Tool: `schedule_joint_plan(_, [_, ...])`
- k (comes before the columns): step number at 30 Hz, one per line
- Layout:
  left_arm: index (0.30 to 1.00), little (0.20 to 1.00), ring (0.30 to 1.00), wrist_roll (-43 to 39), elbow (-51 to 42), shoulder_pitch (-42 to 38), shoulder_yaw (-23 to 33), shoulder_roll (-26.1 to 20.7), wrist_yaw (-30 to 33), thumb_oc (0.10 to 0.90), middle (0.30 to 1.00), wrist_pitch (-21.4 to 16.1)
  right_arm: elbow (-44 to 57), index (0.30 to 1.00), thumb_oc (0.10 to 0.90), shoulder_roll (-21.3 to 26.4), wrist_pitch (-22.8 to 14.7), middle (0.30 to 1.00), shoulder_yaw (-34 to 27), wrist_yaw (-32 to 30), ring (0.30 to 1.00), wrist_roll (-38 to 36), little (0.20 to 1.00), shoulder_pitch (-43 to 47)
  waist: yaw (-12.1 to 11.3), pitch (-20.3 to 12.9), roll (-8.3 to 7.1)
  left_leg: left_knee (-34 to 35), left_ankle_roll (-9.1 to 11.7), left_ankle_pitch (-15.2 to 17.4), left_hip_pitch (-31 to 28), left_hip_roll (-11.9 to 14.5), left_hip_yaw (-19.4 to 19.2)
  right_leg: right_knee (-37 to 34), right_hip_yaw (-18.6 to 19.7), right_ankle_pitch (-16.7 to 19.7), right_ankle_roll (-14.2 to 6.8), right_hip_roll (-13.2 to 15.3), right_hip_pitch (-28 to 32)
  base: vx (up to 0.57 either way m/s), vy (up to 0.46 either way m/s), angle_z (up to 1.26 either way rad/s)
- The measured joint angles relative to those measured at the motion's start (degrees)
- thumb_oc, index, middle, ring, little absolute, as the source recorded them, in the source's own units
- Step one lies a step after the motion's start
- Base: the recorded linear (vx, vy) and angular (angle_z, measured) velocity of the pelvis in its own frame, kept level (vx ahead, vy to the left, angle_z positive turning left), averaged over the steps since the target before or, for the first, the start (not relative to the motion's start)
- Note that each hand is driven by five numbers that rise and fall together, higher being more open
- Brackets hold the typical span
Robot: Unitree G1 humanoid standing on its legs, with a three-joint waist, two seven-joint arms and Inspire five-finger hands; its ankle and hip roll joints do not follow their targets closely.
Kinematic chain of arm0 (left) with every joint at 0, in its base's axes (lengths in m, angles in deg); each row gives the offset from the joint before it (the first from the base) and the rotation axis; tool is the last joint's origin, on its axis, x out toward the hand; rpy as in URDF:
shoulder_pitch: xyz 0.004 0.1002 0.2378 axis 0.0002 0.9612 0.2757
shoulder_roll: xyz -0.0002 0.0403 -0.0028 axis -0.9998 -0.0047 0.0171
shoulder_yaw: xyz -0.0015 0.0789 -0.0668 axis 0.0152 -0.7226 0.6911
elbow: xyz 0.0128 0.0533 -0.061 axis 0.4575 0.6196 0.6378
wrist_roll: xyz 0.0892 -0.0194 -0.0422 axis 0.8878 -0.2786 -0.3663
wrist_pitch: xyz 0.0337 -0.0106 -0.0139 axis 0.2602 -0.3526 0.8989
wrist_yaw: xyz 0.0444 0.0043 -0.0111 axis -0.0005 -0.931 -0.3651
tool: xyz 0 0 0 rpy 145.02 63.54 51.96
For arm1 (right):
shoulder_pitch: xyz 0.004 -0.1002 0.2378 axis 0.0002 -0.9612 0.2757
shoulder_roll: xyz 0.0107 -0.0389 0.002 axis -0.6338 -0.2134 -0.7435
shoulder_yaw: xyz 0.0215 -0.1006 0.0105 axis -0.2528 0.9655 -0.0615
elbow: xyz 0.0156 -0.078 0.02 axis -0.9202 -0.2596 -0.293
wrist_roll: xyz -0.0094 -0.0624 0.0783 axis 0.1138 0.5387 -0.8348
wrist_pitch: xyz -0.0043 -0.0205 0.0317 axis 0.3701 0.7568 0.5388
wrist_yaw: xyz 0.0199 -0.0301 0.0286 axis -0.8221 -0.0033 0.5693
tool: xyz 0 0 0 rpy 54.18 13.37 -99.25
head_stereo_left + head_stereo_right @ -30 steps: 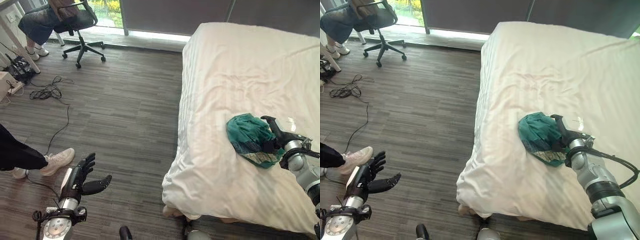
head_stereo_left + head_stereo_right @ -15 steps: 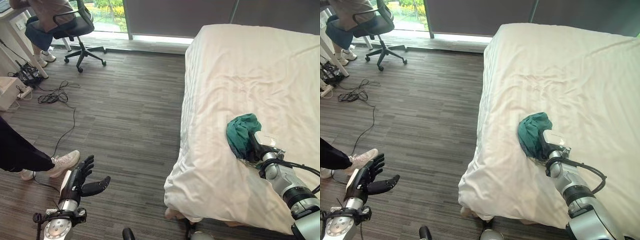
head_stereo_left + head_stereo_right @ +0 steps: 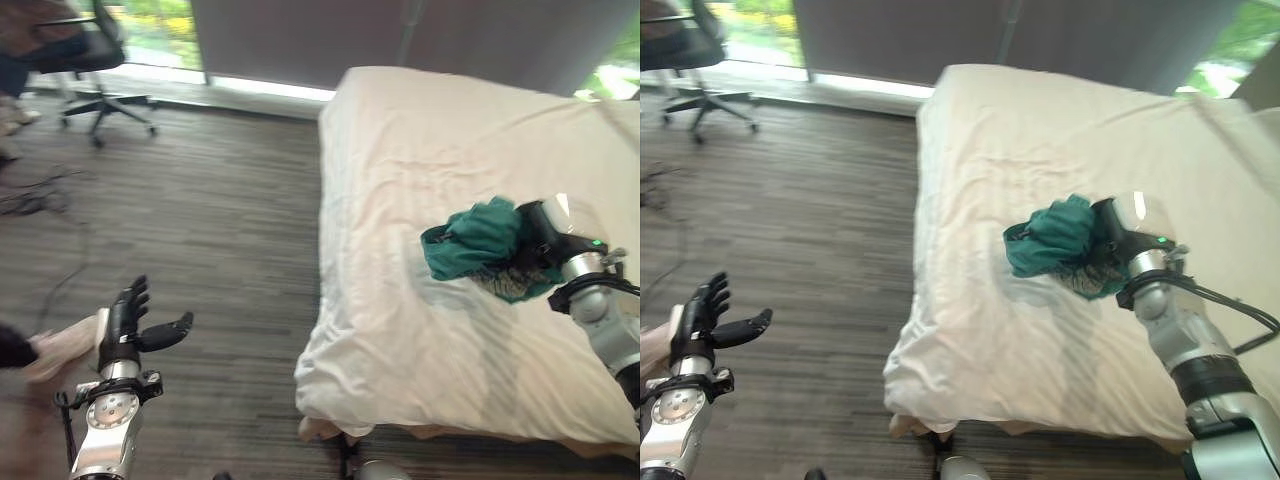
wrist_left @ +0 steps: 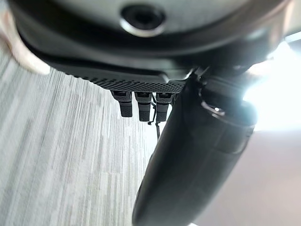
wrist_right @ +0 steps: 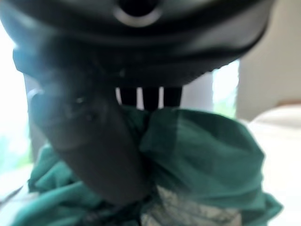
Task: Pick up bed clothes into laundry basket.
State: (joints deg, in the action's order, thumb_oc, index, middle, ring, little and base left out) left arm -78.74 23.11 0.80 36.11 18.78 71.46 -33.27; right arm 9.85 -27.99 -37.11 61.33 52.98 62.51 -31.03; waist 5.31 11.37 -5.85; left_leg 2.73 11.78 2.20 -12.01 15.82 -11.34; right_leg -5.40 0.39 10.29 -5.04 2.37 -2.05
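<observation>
Hard to read the fingers [image 5: 151, 98] of the right hand [image 3: 540, 240] from the head views: buried in a bunched teal garment [image 3: 478, 243], crumpled and soft, with a paler patterned patch along its lower edge. Right wrist view settles it: thumb [image 5: 94, 146] pressed into the teal folds, fingers tucked behind them, cloth pinched and gathered up in a lumpy mound. Sits on the white bed [image 3: 420, 150], near the front right part of the rumpled sheet, partly raised off the surface; how much still touches cannot be told. Out over the dark plank floor [image 3: 220, 230], left hand [image 3: 130, 325] spread loose, fingers straight, thumb out, nothing in it; same in the left wrist view, fingers [image 4: 138, 103] straight above pale striped flooring. Far back left, a blurred black office chair [image 3: 85, 60] on castors, cut off by the frame edge. A pale shoe [image 3: 62, 345] beside the left hand, smeared.
</observation>
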Motion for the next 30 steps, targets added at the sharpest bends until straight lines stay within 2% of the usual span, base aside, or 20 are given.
schedule_joint_plan(3, [0.9,0.9,0.9,-1.0,2.4,-0.1,-0.1,0.1,0.7,0.8,0.9,0.6,1.7,0.3,0.4,1.9,0.2,0.3,-17.8,-2.0,0.3,-1.3,0.3,-17.0,3.9,-1.5,-3.72,2.4,-2.1,1.2,-3.9,-1.8,-1.1,0.0,1.1,0.9,-0.7,0.8,1.5,-0.24,0.304,-0.28])
schedule_joint_plan(6, [0.9,0.9,0.9,-0.9,5.0,-0.5,-0.3,-0.1,0.7,0.8,0.9,1.2,-1.5,0.3,0.4,1.9,3.1,0.3,-28.0,-3.0,0.3,-1.7,0.3,-29.0,7.7,-3.9,-6.7,2.3,-3.1,2.1,-4.6,-3.8,-2.5,0.1,1.8,1.5,-2.0,2.1,1.2,-0.31,0.231,-0.2])
schedule_joint_plan(7, [0.9,0.9,0.9,-0.9,5.7,-0.7,-0.4,-0.1,0.6,0.8,0.9,1.5,-1.6,0.3,0.4,1.9,3.2,0.3,-29.4,-3.0,0.3,-1.7,0.3,-31.3,8.1,-3.9,-6.67,2.4,-3.4,2.2,-4.7,-4.1,-2.7,0.2,1.6,1.6,-2.2,2.6,1.2,-0.39,0.167,-0.3])
schedule_joint_plan(11, [0.9,0.9,0.9,-0.8,7.2,-1.4,-1.7,0.0,0.6,0.8,0.9,2.0,-2.1,0.3,0.4,0.8,4.5,0.3,-31.6,-3.1,0.3,-1.0,0.3,-39.8,11.5,-4.0,-7.34,-0.4,-6.7,4.9,-5.5,-6.3,-5.9,1.6,0.8,7.8,-7.7,3.3,-0.4,-0.4,0.243,-0.53])
schedule_joint_plan(13, [0.9,0.9,0.9,0.4,7.2,-2.3,-2.7,-0.3,0.4,0.8,0.9,2.0,-2.2,0.3,0.4,0.4,4.0,0.3,-30.9,-3.0,0.3,1.3,0.3,-41.7,11.3,-3.2,-7.84,-6.4,-12.3,7.8,-3.1,-8.4,-8.1,3.8,-5.6,12.6,-3.4,4.6,-3.5,-0.4,0.201,-0.82])
schedule_joint_plan(14, [0.9,0.9,0.9,0.4,7.1,-2.2,-2.8,-0.4,0.5,0.8,0.9,2.1,-2.9,0.3,0.4,0.2,3.8,0.3,-30.7,-3.1,0.3,1.9,0.3,-41.6,11.4,-2.9,-7.23,-6.9,-13.6,8.1,-2.9,-8.4,-8.5,4.0,-7.5,12.0,-3.7,5.2,-3.7,-0.4,0.179,-0.49])
schedule_joint_plan(15, [0.9,0.9,0.9,1.0,7.0,-2.3,-2.8,0.4,0.4,0.8,0.9,2.2,-5.0,0.3,0.4,-0.7,4.4,0.3,-30.3,-3.1,0.3,2.5,0.3,-41.7,11.6,-3.3,-5.75,-6.1,-14.5,7.0,-2.8,-7.2,-9.9,11.1,-13.1,5.5,-7.3,4.8,-5.5,-0.37,0.171,-0.32])
schedule_joint_plan(17, [0.9,0.9,0.9,1.3,5.6,-2.2,-2.9,1.2,0.4,0.8,0.9,2.4,-7.7,0.3,0.4,-0.9,6.3,0.3,-30.3,-2.8,0.3,2.8,0.3,-41.7,10.9,-2.7,-2.53,-4.1,-12.4,4.2,-2.7,-4.5,-11.3,27.3,-17.9,-2.0,-5.1,5.7,-6.8,-0.31,0.162,-0.27])
schedule_joint_plan(18, [0.9,0.9,0.9,1.3,5.4,-2.2,-2.8,1.0,0.5,0.8,0.9,2.5,-7.6,0.3,0.4,-0.9,6.3,0.3,-30.2,-2.8,0.3,2.9,0.3,-41.8,10.6,-2.5,-2.32,-4.9,-12.2,5.0,-2.2,-4.2,-11.1,28.7,-18.2,-4.0,-5.3,6.2,-5.6,-0.31,0.119,-0.62])
schedule_joint_plan(19, [0.9,0.9,0.9,1.2,5.2,-2.5,-2.4,-0.6,1.1,0.8,0.9,2.8,-7.8,0.3,0.4,-1.6,5.9,0.3,-28.5,-3.1,0.3,3.3,0.3,-38.9,9.6,-2.0,-4.09,-9.8,-11.5,5.9,-0.8,-6.1,-11.5,25.1,-17.0,-3.1,-4.3,5.5,-4.6,-0.24,0.109,-1.1])
schedule_joint_plan(20, [0.9,0.9,0.9,0.3,4.7,-2.7,-1.9,-1.8,1.0,0.8,0.9,3.2,-8.0,0.3,0.4,-1.5,5.1,0.3,-27.1,-2.9,0.3,3.4,0.3,-34.4,8.6,-1.7,-3.79,-11.8,-14.4,7.7,2.6,-9.7,-11.7,18.6,-14.5,0.3,-9.6,4.6,-4.8,-0.31,0.056,-1.48])
schedule_joint_plan(21, [0.9,0.9,0.9,-0.7,2.7,-2.7,-1.8,-2.7,0.6,0.8,0.9,3.8,-7.4,0.3,0.4,-1.4,4.4,0.3,-26.5,-3.0,0.3,3.5,0.3,-31.3,7.3,-1.7,-1.44,-10.8,-16.6,8.1,6.1,-11.9,-9.8,12.7,-13.3,2.8,-10.4,2.7,-4.4,-0.26,0.052,-1.89])
schedule_joint_plan(22, [0.9,0.9,0.9,-1.3,-1.3,-3.0,-0.8,-4.8,0.5,0.8,0.9,3.9,-6.6,0.3,0.4,-3.1,3.8,0.3,-26.4,-3.0,0.3,3.6,0.3,-27.7,4.3,-0.5,-0.51,-9.8,-16.7,5.2,7.4,-11.0,-10.9,17.7,-16.3,-1.1,-5.9,2.5,-5.8,-0.36,0.015,-1.49])
schedule_joint_plan(23, [0.9,0.9,0.9,-2.6,-4.7,-3.3,0.7,-4.3,0.6,0.8,0.9,4.2,-5.2,0.3,0.4,-3.7,3.8,0.3,-26.1,-2.8,0.3,3.4,0.3,-28.3,3.8,-0.2,-0.13,-9.0,-16.6,5.0,6.9,-10.4,-11.7,22.3,-19.5,-5.0,-2.6,4.0,-5.1,-0.39,0.013,-1.13])
schedule_joint_plan(24, [0.9,0.9,0.9,-6.2,-14.3,-3.1,2.8,-4.5,0.9,0.8,0.9,4.5,-5.5,0.3,0.4,-3.6,3.4,0.3,-24.3,-2.5,0.3,3.5,0.3,-29.1,3.8,-0.1,0.06,-6.7,-15.2,1.6,5.9,-9.7,-14.6,27.6,-25.3,-10.0,-2.0,7.6,-1.1,-0.43,-0.004,-0.86])
schedule_joint_plan(25, [0.9,0.9,0.9,-9.0,-22.2,-3.9,3.4,-7.9,0.6,0.8,0.9,2.3,-6.3,0.3,0.4,-3.6,3.2,0.3,-21.7,-2.4,0.3,3.4,0.3,-27.5,1.4,-0.5,-0.22,-4.0,-14.5,-0.3,4.2,-9.0,-18.2,31.6,-29.8,-11.5,-2.6,11.5,1.9,-0.28,-0.008,-1.21])
schedule_joint_plan(27, [0.9,0.9,0.9,-12.7,-28.3,-7.3,5.1,-12.1,0.8,0.8,0.9,-0.9,-6.5,0.3,0.4,-3.5,2.5,0.3,-18.1,-2.3,0.3,3.5,0.3,-23.4,0.0,-1.0,0.02,-2.7,-13.6,-1.7,2.5,-7.5,-23.2,32.6,-32.1,-12.1,-4.0,15.9,6.7,-0.34,-0.134,-1.52])
schedule_joint_plan(28, [0.9,0.9,0.9,-14.8,-29.1,-12.3,4.9,-16.3,1.0,0.8,0.9,-3.0,-6.5,0.3,0.4,-3.4,2.1,0.3,-14.8,-2.3,0.3,3.5,0.3,-20.4,-1.6,-2.4,0.71,-2.2,-12.9,-2.2,2.2,-6.2,-27.0,31.9,-33.1,-12.3,-4.5,19.1,9.0,-0.51,-0.318,-2.04])
schedule_joint_plan(29, [0.9,0.9,0.9,-14.3,-27.8,-18.8,2.2,-26.8,4.0,0.8,0.9,-3.3,-10.5,0.3,0.4,-3.4,2.2,0.3,-6.5,-1.9,0.3,3.7,0.3,-11.6,-2.7,-3.8,-0.76,-3.1,-11.5,-3.2,0.4,-4.5,-33.4,29.2,-39.9,-11.4,-6.3,23.8,12.3,-0.45,-0.354,-2.42])
schedule_joint_plan(30, [0.9,0.9,0.9,-13.5,-26.0,-23.2,-0.2,-32.9,5.7,0.8,0.9,-3.3,-11.9,0.3,0.4,-3.7,2.1,0.3,-2.3,-1.5,0.3,4.1,0.3,-7.6,-4.2,-4.8,-1.26,-3.9,-10.7,-3.1,-0.2,-3.5,-36.3,27.6,-42.8,-10.1,-7.6,25.4,13.2,-0.26,-0.309,-2.48])
